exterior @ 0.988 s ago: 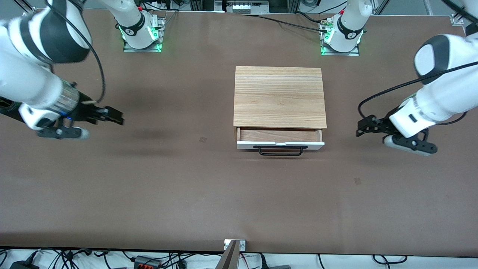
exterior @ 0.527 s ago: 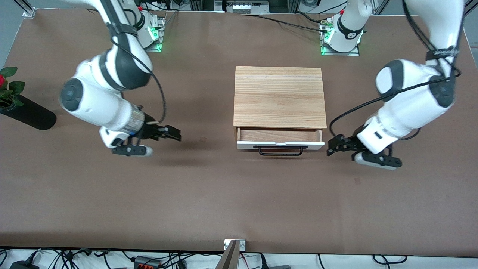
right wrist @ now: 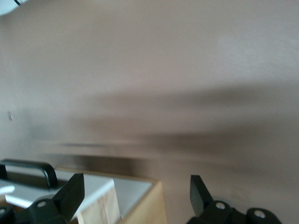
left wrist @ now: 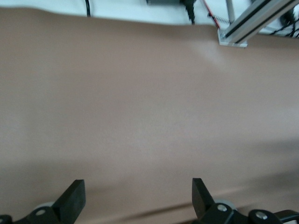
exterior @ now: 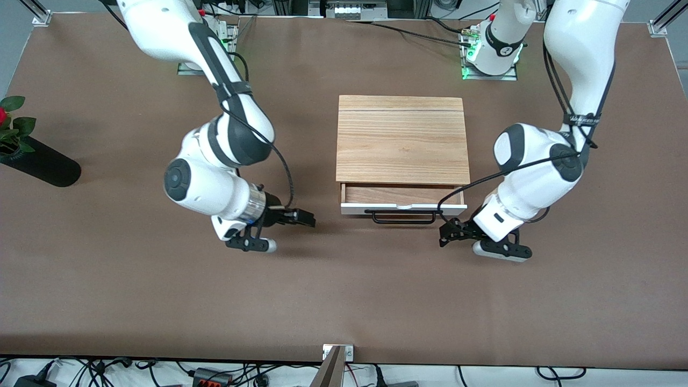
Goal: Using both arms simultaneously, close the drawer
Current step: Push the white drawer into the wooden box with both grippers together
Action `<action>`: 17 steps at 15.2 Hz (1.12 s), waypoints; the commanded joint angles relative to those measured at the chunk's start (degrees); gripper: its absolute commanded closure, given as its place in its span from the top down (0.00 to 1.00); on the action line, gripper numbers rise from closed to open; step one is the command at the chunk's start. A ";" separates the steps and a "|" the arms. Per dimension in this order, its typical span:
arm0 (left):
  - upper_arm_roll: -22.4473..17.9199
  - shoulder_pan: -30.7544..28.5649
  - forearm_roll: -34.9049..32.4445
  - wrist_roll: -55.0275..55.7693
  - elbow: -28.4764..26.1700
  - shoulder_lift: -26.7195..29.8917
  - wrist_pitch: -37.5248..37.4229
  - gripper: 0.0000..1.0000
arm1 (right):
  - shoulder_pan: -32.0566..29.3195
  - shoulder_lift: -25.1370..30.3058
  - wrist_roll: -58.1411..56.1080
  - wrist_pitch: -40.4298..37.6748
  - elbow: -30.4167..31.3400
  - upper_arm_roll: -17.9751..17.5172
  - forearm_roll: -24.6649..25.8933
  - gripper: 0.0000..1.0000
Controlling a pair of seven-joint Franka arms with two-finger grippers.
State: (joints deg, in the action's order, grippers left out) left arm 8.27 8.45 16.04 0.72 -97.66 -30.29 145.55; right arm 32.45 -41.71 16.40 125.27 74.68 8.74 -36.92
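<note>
Both arms have swung inward from the table's ends since the earlier frames and now flank the drawer front. Item, drawer [exterior: 403, 203]: white panel with black bar handle [exterior: 404, 217], pulled part-way out of the oak-grain box [exterior: 402, 138] at mid-table, wood-brown inside showing; its long axis runs from one arm's end of the table to the other, and its closing travel runs away from the front camera, into the box. Item, right gripper [exterior: 307, 219]: high over bare table off the panel's corner toward the right arm's end, fingers spread apart, holding nothing; the right wrist view shows that corner and the handle close by. Item, left gripper [exterior: 445, 236]: high over the table beside the panel's other corner, slightly to the camera side of it, fingers likewise parted and empty; its wrist view shows table, with a metal rail and cables beyond its edge. Neither gripper touches the drawer, and the left sits closer than the right. Judgement: each must come round in front of the panel before pushing evenly, or the drawer may skew. Room: open table surrounds the panel; a black vase [exterior: 40, 164] lies well apart.
</note>
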 commanded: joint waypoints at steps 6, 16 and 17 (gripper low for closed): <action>0.08 0.51 1.53 -0.01 -0.69 -1.70 -2.71 1.00 | 1.91 -4.08 2.23 6.83 -3.58 -2.76 -4.38 1.00; 0.35 -0.98 9.96 -0.19 -0.60 0.06 -13.36 1.00 | 3.23 -4.53 1.71 3.59 -2.35 -4.52 -4.74 1.00; 0.35 -0.98 10.06 -0.19 -0.60 0.06 -13.36 1.00 | 3.15 -4.53 1.36 1.14 -2.35 -4.52 -4.74 1.00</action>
State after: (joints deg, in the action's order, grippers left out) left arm 8.33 7.86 23.90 0.89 -97.62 -31.50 133.63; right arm 35.68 -45.96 18.03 129.63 72.75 4.39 -40.67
